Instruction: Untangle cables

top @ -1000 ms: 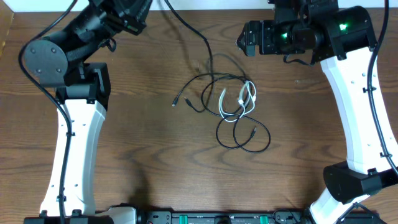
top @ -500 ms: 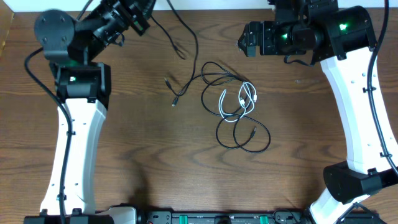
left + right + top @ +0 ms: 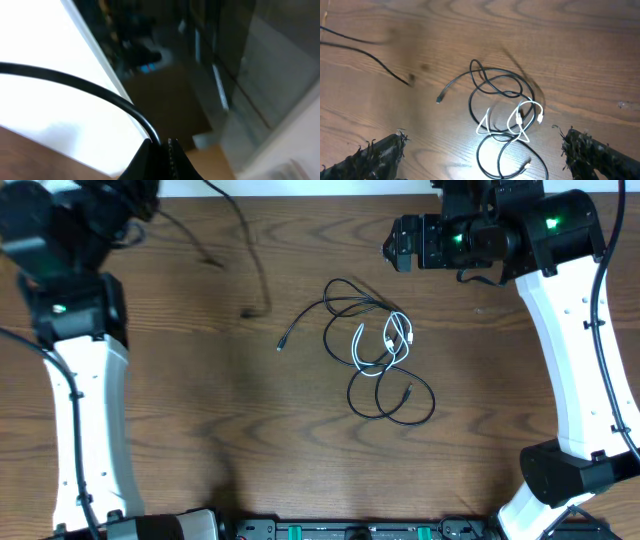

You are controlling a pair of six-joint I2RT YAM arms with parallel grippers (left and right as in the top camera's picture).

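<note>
Left gripper (image 3: pixel 161 149) is pinched tight on 1 thin black cable (image 3: pixel 90 87), which trails over the far-left part of the wooden table (image 3: pixel 200 440), apart from the tangle. Right gripper (image 3: pixel 482 140) is spread wide above the tangle at table center, 1 white cable (image 3: pixel 388 340) looped through other black cables (image 3: pixel 432 402).

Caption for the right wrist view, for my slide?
Open right gripper over tangled black cables and white cable on table.
</note>
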